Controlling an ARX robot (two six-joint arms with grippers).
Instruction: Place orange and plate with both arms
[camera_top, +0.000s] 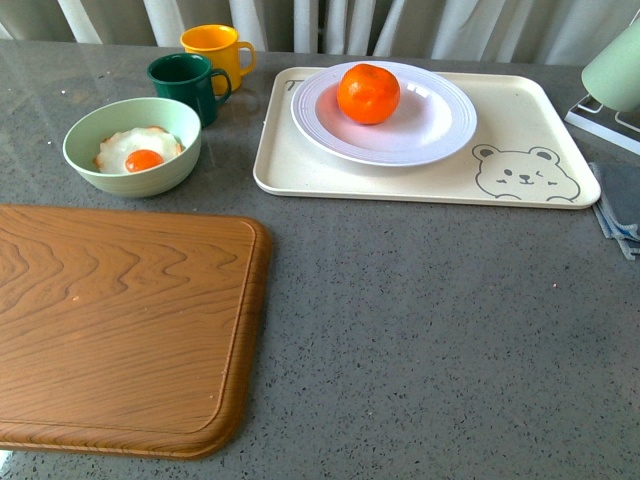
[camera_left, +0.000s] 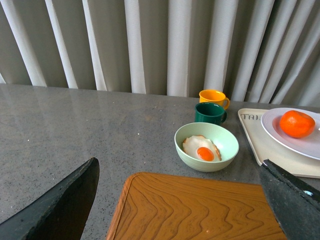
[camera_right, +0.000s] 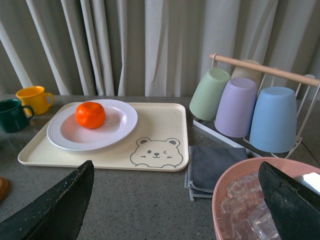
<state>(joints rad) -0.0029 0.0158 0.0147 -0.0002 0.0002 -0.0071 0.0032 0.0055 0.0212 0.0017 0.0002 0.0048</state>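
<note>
The orange (camera_top: 368, 92) lies in the white ridged plate (camera_top: 440, 130), which rests on the left half of a cream bear-print tray (camera_top: 520, 120) at the back of the table. Both wrist views show the same pairing: orange (camera_left: 297, 123) on plate (camera_left: 300, 146), and orange (camera_right: 90, 114) on plate (camera_right: 112, 132). Neither arm appears in the front view. My left gripper (camera_left: 185, 210) is open above the wooden board, well short of the tray. My right gripper (camera_right: 180, 210) is open over the table beside a pink bowl, short of the tray.
A large wooden cutting board (camera_top: 120, 320) fills the near left. A pale-green bowl with a fried egg (camera_top: 133, 147), a dark-green mug (camera_top: 187, 85) and a yellow mug (camera_top: 214, 50) stand back left. Right: cup rack (camera_right: 250, 105), grey cloth (camera_right: 210, 167), pink bowl of ice cubes (camera_right: 245, 200).
</note>
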